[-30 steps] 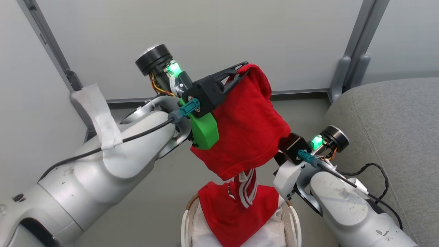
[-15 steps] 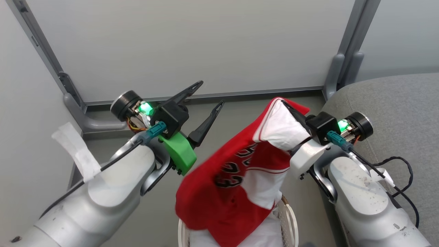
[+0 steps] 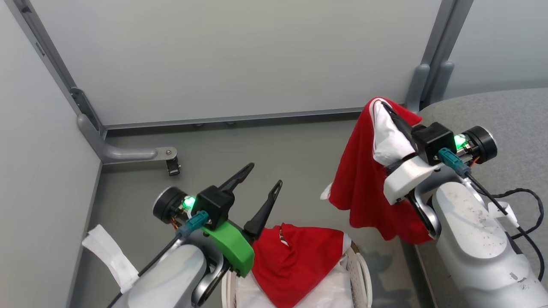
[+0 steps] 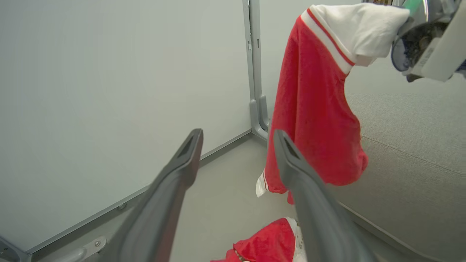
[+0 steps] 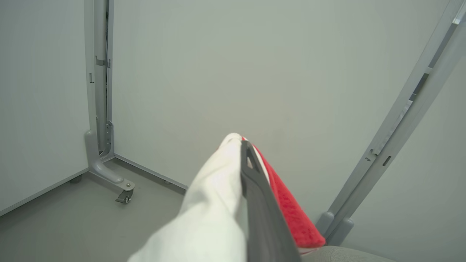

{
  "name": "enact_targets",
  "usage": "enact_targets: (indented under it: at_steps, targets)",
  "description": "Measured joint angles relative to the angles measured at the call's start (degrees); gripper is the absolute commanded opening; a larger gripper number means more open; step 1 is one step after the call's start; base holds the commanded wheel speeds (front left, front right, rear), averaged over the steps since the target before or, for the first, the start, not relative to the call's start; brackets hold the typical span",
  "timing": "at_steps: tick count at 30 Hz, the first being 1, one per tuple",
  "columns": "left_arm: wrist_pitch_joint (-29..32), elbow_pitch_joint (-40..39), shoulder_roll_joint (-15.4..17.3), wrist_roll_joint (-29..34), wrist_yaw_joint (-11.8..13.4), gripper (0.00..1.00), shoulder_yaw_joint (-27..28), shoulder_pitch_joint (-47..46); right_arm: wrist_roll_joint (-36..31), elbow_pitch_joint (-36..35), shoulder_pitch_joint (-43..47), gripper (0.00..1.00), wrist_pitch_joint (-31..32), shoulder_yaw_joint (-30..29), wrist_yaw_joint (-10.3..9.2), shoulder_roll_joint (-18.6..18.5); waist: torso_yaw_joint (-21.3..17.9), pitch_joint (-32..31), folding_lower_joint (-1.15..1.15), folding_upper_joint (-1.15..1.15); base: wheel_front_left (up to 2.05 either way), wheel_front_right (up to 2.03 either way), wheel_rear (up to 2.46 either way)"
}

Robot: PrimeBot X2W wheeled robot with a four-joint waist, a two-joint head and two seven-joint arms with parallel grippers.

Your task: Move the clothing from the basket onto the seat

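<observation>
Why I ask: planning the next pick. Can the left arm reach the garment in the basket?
Likely yes: the left fingers stand open right by the garment in the basket, nothing between, though pointing past it.

The left arm [image 3: 171,273] angled up from the lower left with its green-cased wrist [image 3: 229,248] low, and the left jaws stood wide apart, holding nothing. The right arm [image 3: 471,239] was raised higher at the right, the right jaws pinched tight on the clothing [image 3: 364,184].

No readable text; dark print on the clothing [image 3: 299,263] illegible.
</observation>
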Motion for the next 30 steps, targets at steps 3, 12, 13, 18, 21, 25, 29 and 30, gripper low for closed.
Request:
enact_targets:
  at_steps: [3,12,13,18,21,25,29,30]
  targets:
    - [0.0,0.2,-1.0,1.4,-0.4,1.0,1.9,2.4,-0.5,-0.3,0.0,0.0,0.0,-0.9,0.0,-0.4,-0.2,0.1,0.0,0.0,0.0,0.0,0.0]
    - [0.0,0.1,-5.3,6.3,-1.6,1.0,7.1,7.8,-0.9,-2.4,-0.1,0.0,0.0,-3.5,0.0,-2.9,-2.8,0.9,0.0,0.0,0.0,0.0,0.0]
    - [0.0,0.2,-5.5,6.9,-1.8,1.0,7.4,8.1,-0.9,-2.7,-0.3,0.0,0.0,-3.8,0.0,-3.3,-3.4,1.0,0.0,0.0,0.0,0.0,0.0]
    - [0.0,0.3,-6.6,8.9,-2.6,1.0,8.7,8.7,-1.1,-4.1,-1.4,0.0,0.0,-5.2,0.01,-5.3,-6.7,1.9,0.0,0.0,0.0,0.0,0.0]
    - [0.0,0.1,-7.3,10.3,-2.9,1.0,9.3,8.6,-1.1,-4.8,-2.1,0.0,0.0,-6.2,0.01,-6.8,-9.1,2.8,0.0,0.0,0.0,0.0,0.0]
    - [0.0,0.3,-7.6,11.6,-3.1,1.0,9.8,7.6,-1.1,-5.4,-2.8,0.0,0.0,-7.4,0.0,-8.2,-12.6,4.3,0.0,0.0,0.0,0.0,0.0]
    - [0.0,0.5,-8.0,13.0,-3.3,1.0,9.7,5.9,-1.1,-6.0,-2.8,0.0,0.0,-9.0,0.0,-9.2,-16.2,6.3,0.0,0.0,0.0,0.0,0.0]
    - [0.0,0.6,-8.0,13.1,-3.4,1.0,9.6,5.6,-1.1,-6.2,-2.7,0.0,0.0,-9.1,0.0,-9.3,-17.0,6.8,0.0,0.0,0.0,0.0,0.0]
